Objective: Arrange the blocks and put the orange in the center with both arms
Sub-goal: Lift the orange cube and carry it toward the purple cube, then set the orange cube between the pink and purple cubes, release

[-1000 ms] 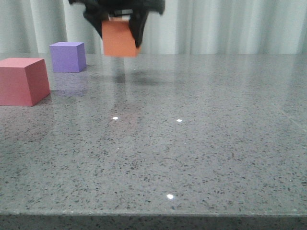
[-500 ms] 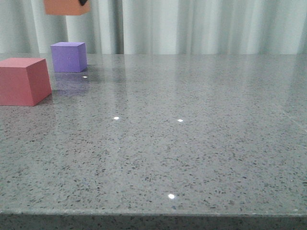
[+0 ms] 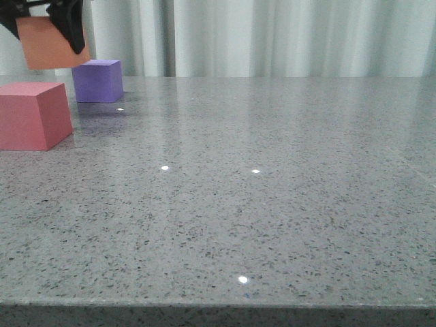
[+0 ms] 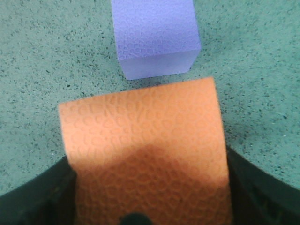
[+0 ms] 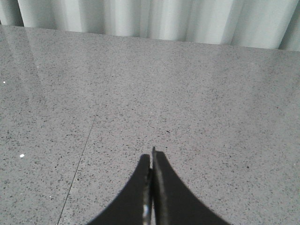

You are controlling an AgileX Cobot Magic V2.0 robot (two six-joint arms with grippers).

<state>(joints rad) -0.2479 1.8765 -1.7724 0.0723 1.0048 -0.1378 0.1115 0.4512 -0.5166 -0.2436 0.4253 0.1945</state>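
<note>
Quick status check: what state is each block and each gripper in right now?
orange cube: held in the air, clear of the table, above the other two cubes.
left gripper: shut on the orange cube.
purple cube: resting on the table, untouched.
pinkish-red cube: resting on the table, untouched.
right gripper: shut, empty.

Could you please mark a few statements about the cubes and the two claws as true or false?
1. The left claw holds the orange cube above the table. True.
2. The purple cube is stacked on the pinkish-red cube. False: both sit on the table, apart, the purple one farther back.
3. The right claw is shut and empty. True.
4. The orange cube rests on the table between the other two. False: it is in the air, gripped.
5. The right claw grips the pinkish-red cube. False: it holds nothing.
</note>
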